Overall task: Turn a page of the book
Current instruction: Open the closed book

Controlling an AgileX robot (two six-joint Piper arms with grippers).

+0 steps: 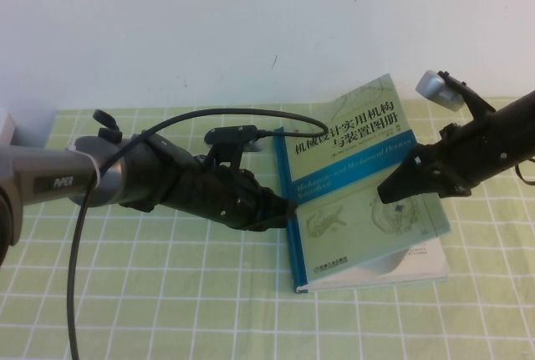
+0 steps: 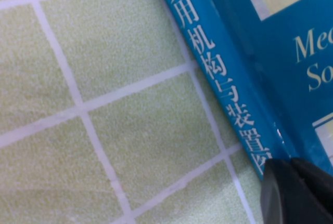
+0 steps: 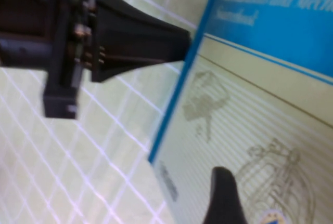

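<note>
High view: the book (image 1: 359,189) lies partly open on the green checked tablecloth (image 1: 167,293), cover up, its teal spine directly in front of the left gripper (image 1: 287,210) and its cover under the right gripper (image 1: 389,192). The pale yellow-green cover carries a black Chinese title, a teal band with English lettering and mechanism drawings. No page is lifted; a white printed page shows beneath the raised cover at the book's near end.

Left gripper: its tip meets the spine about midway along the book's length. The left wrist view shows one dark finger (image 2: 296,193) touching the spine (image 2: 229,89), which bears white Chinese characters, with tablecloth on the finger's other side. Its fingers are pressed together. A black cable (image 1: 125,176) loops over this arm.

Right gripper: it hangs above the cover's central part, over the drawings and just below the teal band, with the book's fore-edge behind it. Its fingers stand spread wide and grip nothing. The right wrist view shows one dark fingertip (image 3: 225,195) over a printed drawing (image 3: 281,174); contact with the cover cannot be confirmed. Beyond the fingertip, that view shows the left gripper (image 3: 177,39) against the book's teal edge.

Beyond both grippers, a plain white wall (image 1: 209,26) rises behind the table.
</note>
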